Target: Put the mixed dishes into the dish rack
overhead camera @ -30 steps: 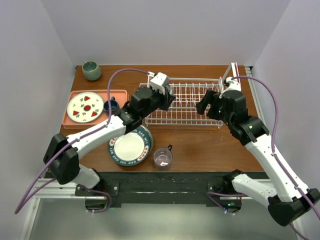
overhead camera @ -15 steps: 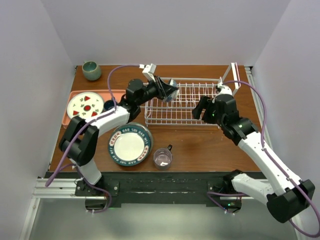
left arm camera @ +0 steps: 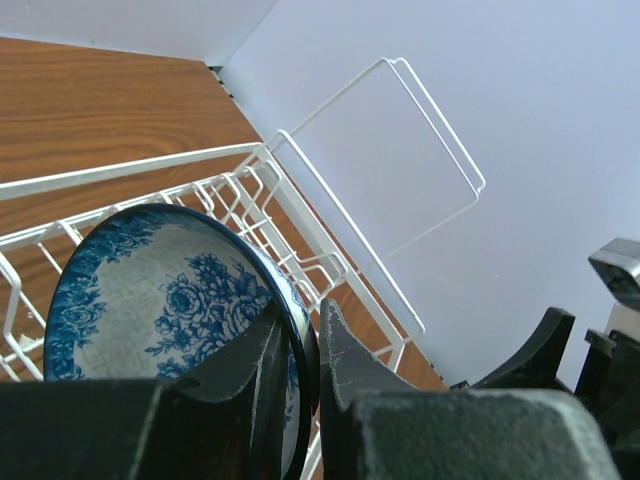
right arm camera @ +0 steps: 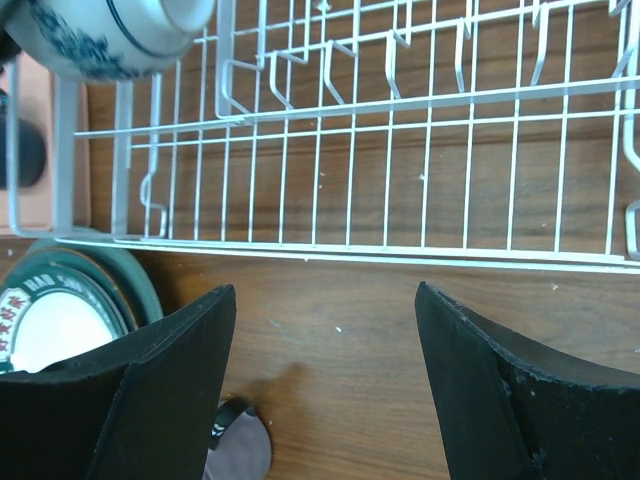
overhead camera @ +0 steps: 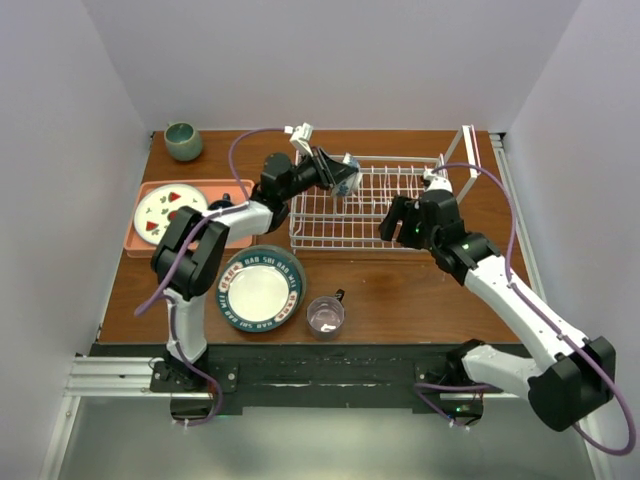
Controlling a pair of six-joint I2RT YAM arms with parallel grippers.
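Left gripper [left arm camera: 305, 325], clenched on the blue bowl [left arm camera: 150, 290], has swung over the dish rack [overhead camera: 400, 205]. Lowering looks next; right gripper [right arm camera: 322, 300] hangs released.

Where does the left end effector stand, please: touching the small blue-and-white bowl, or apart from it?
Touching. The left wrist view shows the fingers of the left end effector pinching the bowl by its rim, one on each side.

White links [overhead camera: 520, 305], black joints [overhead camera: 190, 262], purple cables [overhead camera: 262, 131]; left end effector [left arm camera: 305, 350], right end effector [right arm camera: 325, 380] black
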